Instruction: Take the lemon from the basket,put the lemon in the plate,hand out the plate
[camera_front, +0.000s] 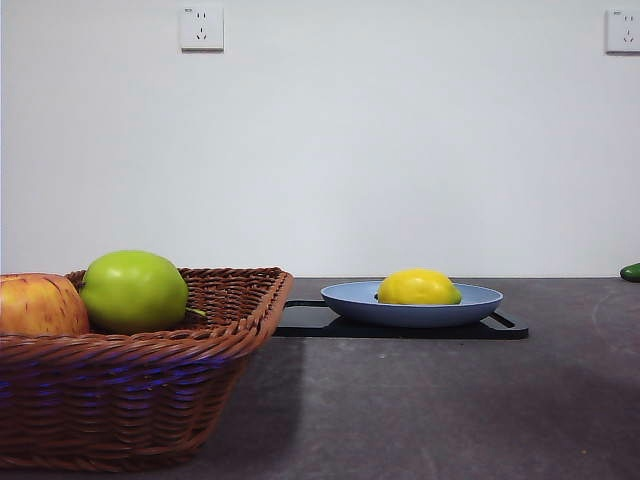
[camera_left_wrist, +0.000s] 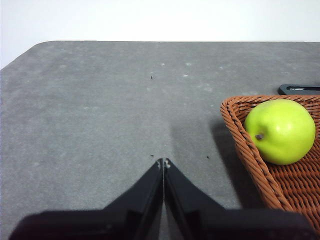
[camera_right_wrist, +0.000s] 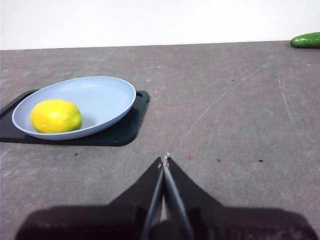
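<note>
Front view: we saw the bright yellow oval lemon (camera_front: 418, 287) lying in the shallow light-blue plate (camera_front: 345, 298), which sat on a flat black tray (camera_front: 505, 326). Beside it, the brown woven wicker basket (camera_front: 140, 400) held a green apple (camera_front: 134, 291) and a red-yellow apple (camera_front: 40, 305). Our left gripper (camera_left_wrist: 163, 162) and right gripper (camera_right_wrist: 164, 160) hovered over bare table, jaws pressed together, holding nothing.
</note>
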